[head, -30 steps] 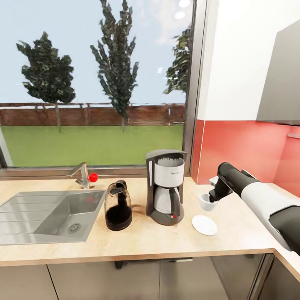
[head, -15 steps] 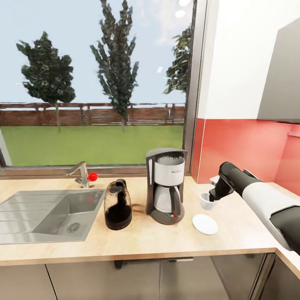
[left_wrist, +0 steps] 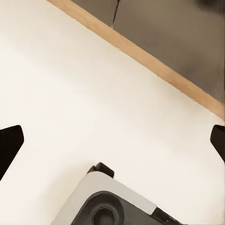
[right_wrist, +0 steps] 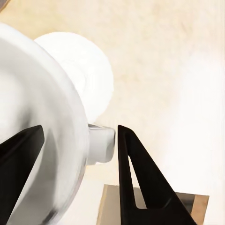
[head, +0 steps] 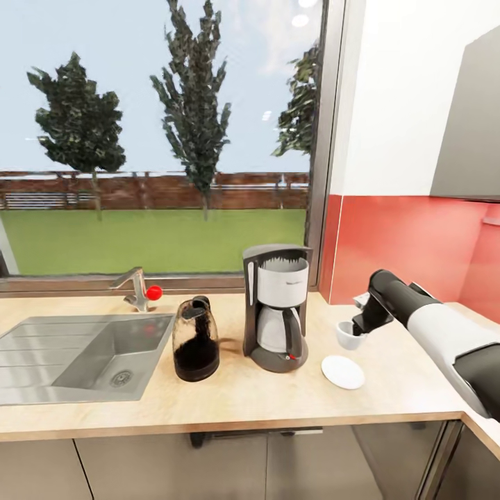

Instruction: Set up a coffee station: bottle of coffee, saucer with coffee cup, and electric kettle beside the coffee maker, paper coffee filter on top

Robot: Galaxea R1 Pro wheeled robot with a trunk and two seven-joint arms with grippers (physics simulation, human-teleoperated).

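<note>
Right gripper (head: 355, 328): lower right of frame, jaws clamped on small white ceramic coffee cup (head: 346, 335), raised above round white saucer (head: 342, 372) beside grey-and-white coffee maker (head: 276, 309). Left gripper (left_wrist: 112, 140): jaws wide apart.

Sink (head: 42, 347), faucet (head: 137, 288) — window (head: 160, 139) behind.

- From the head, the countertop (head: 229, 403) is viewed from above and in front, facing the window; the coffee maker (head: 276, 308) is seen near the middle, well apart from the camera.
- The right wrist view is aimed down along the fingers (right_wrist: 140, 180) at the same countertop beside the coffee maker, very near the coffee cup (right_wrist: 37, 136).
- The saucer (right_wrist: 82, 75) (head: 342, 372) and cup (head: 346, 335) are shared by both.
- From the left wrist, a pale surface (left_wrist: 93, 103) is viewed closely from above.
</note>
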